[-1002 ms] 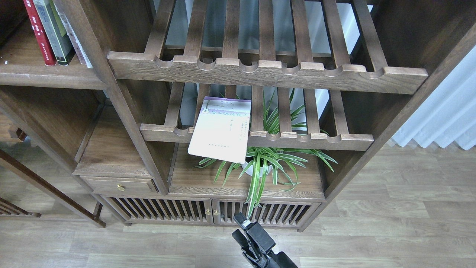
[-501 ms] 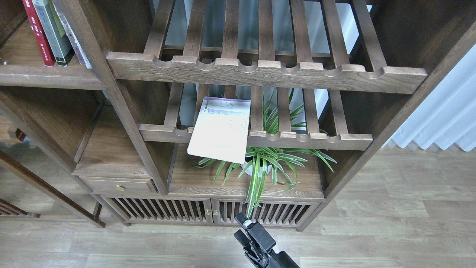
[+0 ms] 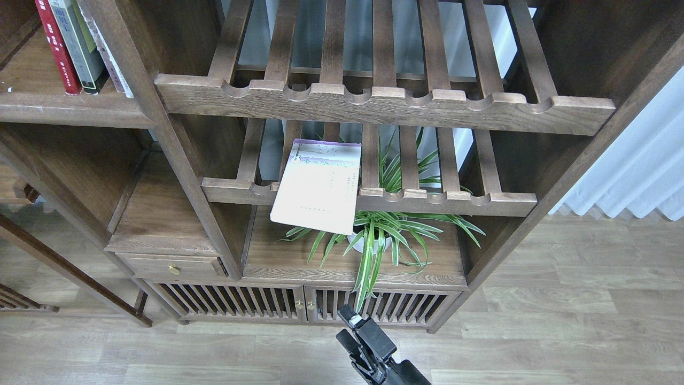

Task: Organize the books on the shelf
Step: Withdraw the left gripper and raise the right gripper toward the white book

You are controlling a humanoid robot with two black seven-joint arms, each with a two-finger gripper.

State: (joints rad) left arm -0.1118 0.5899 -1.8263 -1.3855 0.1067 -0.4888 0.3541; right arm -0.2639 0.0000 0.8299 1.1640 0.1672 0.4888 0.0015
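Note:
A pale lavender-white book [image 3: 318, 187] lies flat on the lower slatted rack [image 3: 454, 202], its near end hanging over the front rail. A red book [image 3: 53, 48] and a green-and-grey book [image 3: 80, 51] stand upright on the flat dark-brown shelf [image 3: 69, 109] at the top left, with a pale book [image 3: 111, 61] leaning beside them. One black gripper [image 3: 348, 327] shows at the bottom centre, low in front of the cabinet and far below the books. I take it for my right one. It holds nothing. Its fingers cannot be told apart. My left gripper is out of view.
An upper slatted rack [image 3: 385, 104] juts out above the lower one. A potted spider plant [image 3: 379, 235] stands under the lying book. Cabinet doors [image 3: 299, 305] and a small drawer [image 3: 171, 266] are below. A curtain [image 3: 636, 155] hangs at the right. The floor is wood.

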